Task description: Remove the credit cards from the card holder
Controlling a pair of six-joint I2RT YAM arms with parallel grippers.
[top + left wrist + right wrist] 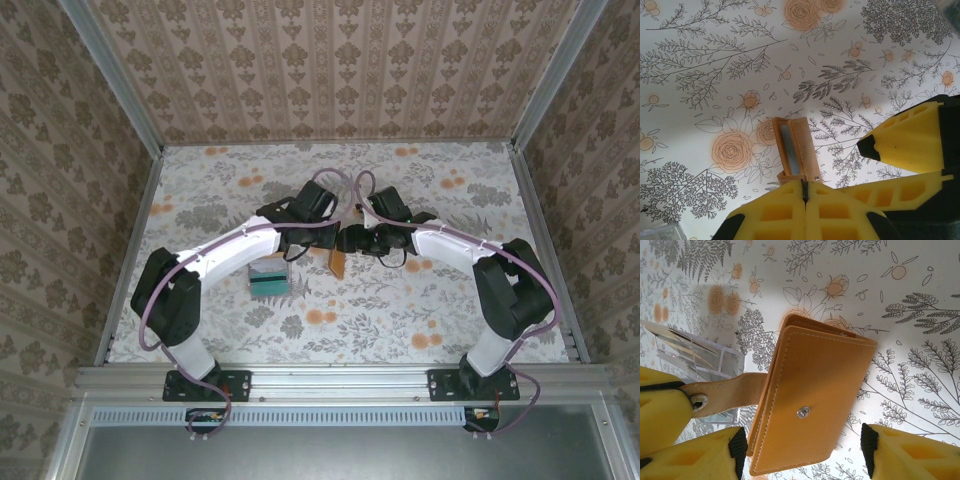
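The holder (820, 390) hangs over the table (400, 320), left claw (804, 187) clamped on its floppy strap (735, 390), right claw (800, 440) apart either side; light, soft leather, I'd guess, best gripped across its stiffer body.

**Soft, even light; edges lose focus**

The overhead view is bright and evenly lit, with only faint shadows on the flower-printed white table surface (400, 330). In the right wrist view the flat orange-tan folding card holder (815, 400) is sharp. A pale bright patch lies at 12 o'clock, and the 9 o'clock edge is dimmer and softer.
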